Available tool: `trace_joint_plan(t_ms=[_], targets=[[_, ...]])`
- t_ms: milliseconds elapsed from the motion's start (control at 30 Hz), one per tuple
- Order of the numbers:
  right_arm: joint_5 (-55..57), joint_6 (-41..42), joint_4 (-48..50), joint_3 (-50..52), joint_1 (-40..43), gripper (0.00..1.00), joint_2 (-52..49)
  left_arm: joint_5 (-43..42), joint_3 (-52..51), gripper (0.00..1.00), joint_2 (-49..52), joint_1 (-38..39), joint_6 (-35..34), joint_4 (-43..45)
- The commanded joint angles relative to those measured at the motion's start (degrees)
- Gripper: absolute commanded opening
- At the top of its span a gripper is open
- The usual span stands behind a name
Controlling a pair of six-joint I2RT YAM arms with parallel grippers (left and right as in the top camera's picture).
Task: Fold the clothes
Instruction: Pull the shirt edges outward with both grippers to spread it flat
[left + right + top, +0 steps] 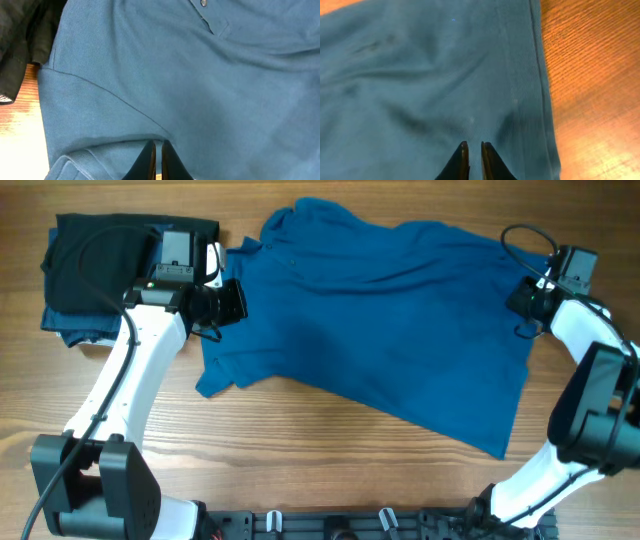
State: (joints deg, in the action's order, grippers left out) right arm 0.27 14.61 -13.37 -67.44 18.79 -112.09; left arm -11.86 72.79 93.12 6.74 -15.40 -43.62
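A blue polo shirt [380,320] lies spread across the table, collar at the far left. My left gripper [232,302] is at the shirt's left edge by the sleeve. In the left wrist view its fingers [157,145] are shut with only a slit between them, tips at a fold of the shirt [190,80]. My right gripper [522,300] is at the shirt's right edge. In the right wrist view its fingers [472,146] are shut over the shirt [420,75], near its hem, with creases running toward the tips.
A stack of folded dark clothes [100,270] sits at the far left of the table, and its black edge shows in the left wrist view [20,45]. Bare wood [300,450] lies in front of the shirt and to its right [590,75].
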Motion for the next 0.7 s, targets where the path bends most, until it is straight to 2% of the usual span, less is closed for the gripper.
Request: trace_joint_plan(t_ms=[0, 233, 467, 667], targets=[[0.6, -1.0, 1.1, -1.6, 1.1, 0.07, -6.0, 1.0, -0.6, 0.06, 0.7, 0.2, 0.1, -0.2], [0.4, -1.4, 5.4, -6.4, 1.6, 0.04, -15.0, 1.3, -0.6, 0.07, 0.8, 0.2, 0.1, -0.2], [1.3, -6.9, 6.3, -18.4, 1.9, 0.04, -26.0, 1.2, -0.6, 0.07, 0.8, 0.2, 0.1, -0.4], [2.6, -8.5, 13.0, -24.3, 1.9, 0.05, -29.1, 1.3, -0.6, 0.06, 0.8, 0.2, 0.1, -0.4]])
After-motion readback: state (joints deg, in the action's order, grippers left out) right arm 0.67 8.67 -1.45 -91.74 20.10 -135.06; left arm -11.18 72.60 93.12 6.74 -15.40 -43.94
